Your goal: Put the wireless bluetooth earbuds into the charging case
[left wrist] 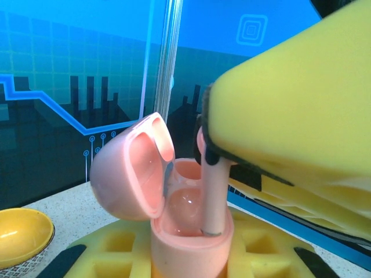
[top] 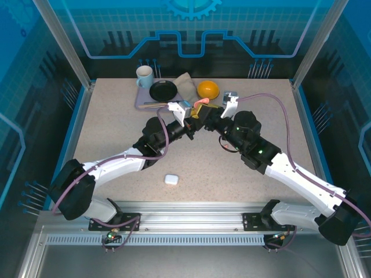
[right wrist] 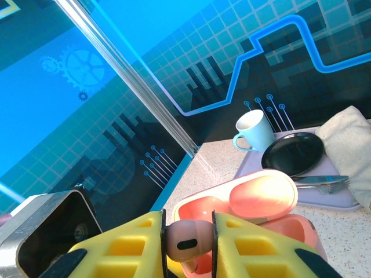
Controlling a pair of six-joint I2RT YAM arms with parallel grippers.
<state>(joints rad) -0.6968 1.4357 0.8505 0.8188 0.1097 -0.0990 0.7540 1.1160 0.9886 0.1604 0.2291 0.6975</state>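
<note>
A pink charging case (left wrist: 191,231) stands upright with its lid (left wrist: 130,174) swung open to the left, and my left gripper (left wrist: 191,258) is shut on its lower body. My right gripper (right wrist: 188,231) is shut on a pink earbud (right wrist: 188,242), pinching its head between the yellow fingers (right wrist: 255,249). The earbud's stem (left wrist: 213,197) points down into the case's near socket, its tip at the rim. From above, both grippers meet over the table's middle back, left gripper (top: 194,116) and right gripper (top: 210,111), with the pink case (top: 203,103) between them. A closed white case (top: 170,179) lies near the front.
At the back stands a lilac tray (top: 141,103) with a pale blue mug (top: 144,75), a black plate (top: 163,90) and a fork (right wrist: 322,182). A beige cloth (top: 185,84) and a yellow bowl (top: 207,88) sit beside it. Printed walls stand at the table's back and sides.
</note>
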